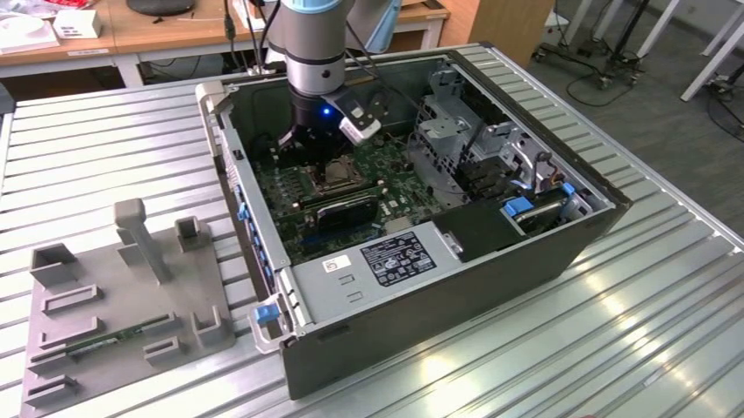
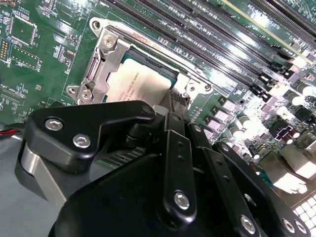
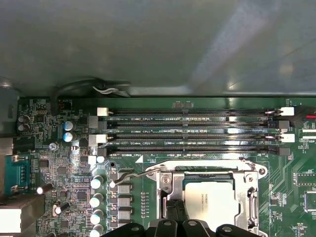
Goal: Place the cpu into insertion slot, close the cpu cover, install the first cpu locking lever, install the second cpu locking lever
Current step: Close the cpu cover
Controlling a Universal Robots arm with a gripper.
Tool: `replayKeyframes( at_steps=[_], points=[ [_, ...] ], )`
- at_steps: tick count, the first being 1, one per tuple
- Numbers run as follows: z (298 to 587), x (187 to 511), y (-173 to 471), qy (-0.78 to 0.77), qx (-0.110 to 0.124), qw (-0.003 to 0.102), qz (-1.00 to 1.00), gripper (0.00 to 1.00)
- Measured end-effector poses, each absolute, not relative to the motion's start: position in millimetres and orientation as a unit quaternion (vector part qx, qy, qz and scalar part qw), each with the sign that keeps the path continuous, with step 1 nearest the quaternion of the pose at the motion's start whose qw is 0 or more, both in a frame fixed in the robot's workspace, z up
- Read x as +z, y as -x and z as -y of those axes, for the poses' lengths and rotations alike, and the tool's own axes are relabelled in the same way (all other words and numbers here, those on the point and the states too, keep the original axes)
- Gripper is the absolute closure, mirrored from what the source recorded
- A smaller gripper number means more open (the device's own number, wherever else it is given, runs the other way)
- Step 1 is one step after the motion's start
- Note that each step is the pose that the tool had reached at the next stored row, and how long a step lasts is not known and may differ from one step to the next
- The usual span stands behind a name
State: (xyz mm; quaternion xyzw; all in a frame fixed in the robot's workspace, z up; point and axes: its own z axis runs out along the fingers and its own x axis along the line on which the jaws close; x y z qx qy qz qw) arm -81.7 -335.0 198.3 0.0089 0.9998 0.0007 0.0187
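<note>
My gripper (image 3: 177, 205) is narrow, fingers nearly together and holding nothing, tips at the edge of the cpu (image 3: 211, 197). The cpu sits in the slot (image 3: 207, 177), with the cover (image 3: 253, 200) flat around it. Memory slots (image 3: 187, 133) run just beside one edge. A lever (image 3: 133, 176) juts from a corner.

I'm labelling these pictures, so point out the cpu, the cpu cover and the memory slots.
cpu (image 3: 210, 200), first wrist view, its silver-grey metal top.
cpu cover (image 2: 100, 68), second wrist view, a silvery side bar of its frame.
memory slots (image 3: 187, 134), first wrist view, middle of one long black slot.
</note>
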Motion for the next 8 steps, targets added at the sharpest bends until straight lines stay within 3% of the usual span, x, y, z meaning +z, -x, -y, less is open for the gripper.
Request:
replayKeyframes(
  at_steps=[8],
  points=[
    [335.4,196.3,82.5,-0.009,0.000,0.018,-1.000,0.89]
  ],
)
